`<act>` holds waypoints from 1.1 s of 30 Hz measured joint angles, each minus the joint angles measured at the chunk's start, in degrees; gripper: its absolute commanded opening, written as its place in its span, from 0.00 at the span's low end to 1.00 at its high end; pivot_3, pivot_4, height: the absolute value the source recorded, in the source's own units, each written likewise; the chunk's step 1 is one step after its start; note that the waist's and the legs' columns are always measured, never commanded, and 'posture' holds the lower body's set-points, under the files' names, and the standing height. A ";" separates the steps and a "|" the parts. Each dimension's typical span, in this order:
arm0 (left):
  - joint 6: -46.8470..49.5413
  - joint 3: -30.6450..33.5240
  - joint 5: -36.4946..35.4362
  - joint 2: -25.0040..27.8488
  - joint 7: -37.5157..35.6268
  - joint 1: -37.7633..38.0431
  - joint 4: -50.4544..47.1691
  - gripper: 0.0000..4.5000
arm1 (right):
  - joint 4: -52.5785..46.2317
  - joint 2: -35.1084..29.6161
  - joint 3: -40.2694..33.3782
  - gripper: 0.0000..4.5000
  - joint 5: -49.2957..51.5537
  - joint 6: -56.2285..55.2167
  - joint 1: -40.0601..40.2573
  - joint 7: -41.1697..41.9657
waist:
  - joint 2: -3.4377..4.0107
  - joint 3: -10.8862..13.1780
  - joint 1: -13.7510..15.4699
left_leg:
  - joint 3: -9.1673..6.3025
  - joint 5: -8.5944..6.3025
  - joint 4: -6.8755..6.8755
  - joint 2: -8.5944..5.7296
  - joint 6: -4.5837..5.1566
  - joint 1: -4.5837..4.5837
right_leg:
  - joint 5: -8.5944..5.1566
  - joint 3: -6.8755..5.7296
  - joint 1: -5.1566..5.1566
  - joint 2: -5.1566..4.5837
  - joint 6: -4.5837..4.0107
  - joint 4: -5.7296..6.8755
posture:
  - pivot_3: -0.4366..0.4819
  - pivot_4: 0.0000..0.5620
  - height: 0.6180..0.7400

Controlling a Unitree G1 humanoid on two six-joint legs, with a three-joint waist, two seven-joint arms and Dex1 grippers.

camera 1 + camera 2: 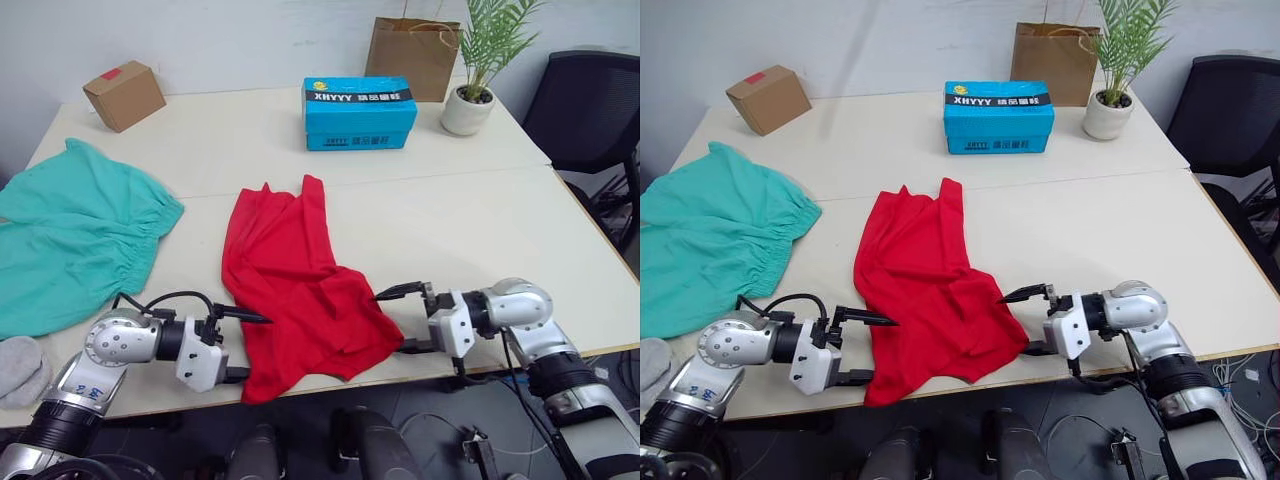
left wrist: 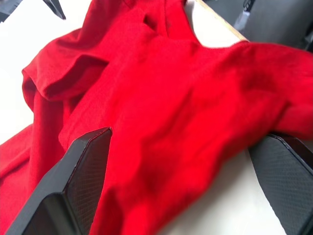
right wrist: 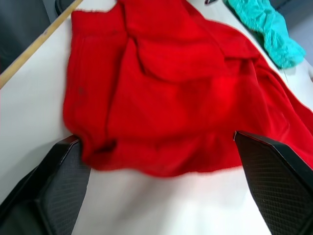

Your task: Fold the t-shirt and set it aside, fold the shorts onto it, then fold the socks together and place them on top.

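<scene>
T-shirt (image 1: 295, 285): soft red cloth, crumpled into loose, irregular folds.

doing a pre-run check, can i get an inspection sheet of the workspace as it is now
surface: pale table, two tops butted together
job's things: red t-shirt crumpled at the front edge, a bit hanging over; teal-green shorts spread flat at far left; grey socks at the front left corner
clutter: cardboard box, blue box, brown paper bag, potted plant, all along the back
grippers: left gripper open at the t-shirt's left edge; right gripper open at its right edge
cables: black cable looped over the left wrist; loose wires on the floor at right
surroundings: black office chair at right, white wall behind
</scene>
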 measured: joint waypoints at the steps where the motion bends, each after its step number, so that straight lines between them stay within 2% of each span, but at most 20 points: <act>1: 0.07 -0.30 -0.08 -0.23 -0.03 0.09 0.04 0.87 | -0.10 0.34 0.43 0.74 0.02 0.42 0.00 0.01 | 0.00 0.00 0.06 | 0.00 0.00 0.00 0.00 0.00 0.00 | 0.00 0.00 0.00 0.00 0.00 0.00 | 0.48 0.27 1.00; 10: 3.05 -2.61 -1.29 -0.76 -0.81 1.31 0.39 0.24 | -4.73 -0.80 2.42 0.04 2.46 7.40 1.56 1.88 | 0.02 0.01 0.24 | -0.01 -0.01 0.04 -0.01 0.02 0.00 | 0.00 0.00 0.02 -0.02 0.00 0.00 | 0.48 0.27 1.00; 11: 3.45 -2.60 -1.38 -0.76 -0.76 1.68 0.34 0.16 | -5.93 -1.15 2.29 0.00 3.15 9.46 2.21 1.84 | 0.02 0.01 0.25 | -0.02 -0.01 0.04 -0.01 0.02 0.00 | 0.00 0.00 0.02 -0.01 0.00 0.00 | 0.48 0.27 1.00; 13: 3.76 -2.57 -1.48 -0.76 -0.69 2.20 0.33 0.03 | -7.65 -1.20 2.05 0.00 3.97 12.24 2.90 1.13 | 0.02 0.01 0.27 | -0.02 -0.01 0.05 0.00 0.03 0.00 | 0.00 0.00 0.02 -0.02 0.00 0.00 | 0.48 0.27 1.00; 14: 4.26 -2.52 -1.66 -0.76 -0.67 2.50 0.12 0.01 | -9.35 -1.22 1.63 0.00 4.65 14.84 3.60 0.28 | 0.02 0.01 0.25 | -0.02 -0.01 0.04 0.00 0.02 -0.01 | -0.01 0.00 0.01 -0.01 -0.01 0.00 | 0.48 0.27 1.00; 22: 9.24 -1.44 -5.08 -0.49 -0.44 7.09 -4.52 0.01 | -18.87 -3.04 -0.62 0.00 6.10 27.93 7.41 -4.24 | 0.02 0.02 0.24 | -0.13 -0.05 0.03 0.00 0.01 -0.11 | -0.05 -0.09 -0.01 -0.02 -0.03 -0.02 | 0.48 0.27 1.00; 24: 9.90 -1.08 -5.21 -0.48 -0.01 7.05 -5.54 0.01 | -19.23 -3.04 -0.63 0.00 6.04 29.25 7.85 -4.83 | 0.12 0.08 -0.02 | -1.10 0.10 -0.01 -0.25 0.09 -0.24 | -0.14 -0.86 0.53 -0.37 0.12 -0.12 | 0.48 0.27 1.00; 25: 10.11 -0.69 -5.25 -0.48 0.12 7.07 -5.64 0.01 | -19.24 -3.04 -0.69 0.00 5.91 29.65 7.85 -5.17 | 0.18 0.12 -0.21 | -1.71 0.25 -0.04 -0.50 0.12 -0.63 | -0.25 -1.65 0.81 -0.76 0.21 -0.13 | 0.48 0.27 1.00; 27: 10.51 0.60 -5.33 -0.46 0.62 7.17 -5.62 0.01 | -19.24 -3.04 -1.37 0.00 5.63 30.02 7.85 -5.73 | 0.51 0.32 -0.34 | -3.52 0.70 -0.02 -1.17 0.25 -0.75 | -0.50 -3.45 1.41 -1.61 0.51 -0.21 | 0.48 0.27 1.00; 33: 12.42 3.76 -7.01 0.46 1.02 10.55 -6.17 0.01 | -19.58 -5.04 -2.32 0.00 5.57 29.96 9.08 -4.90 | 0.90 0.57 2.11 | -3.61 0.70 0.09 -1.32 0.39 -0.92 | -0.56 -3.49 1.37 -1.75 0.54 -0.51 | 0.48 0.27 1.00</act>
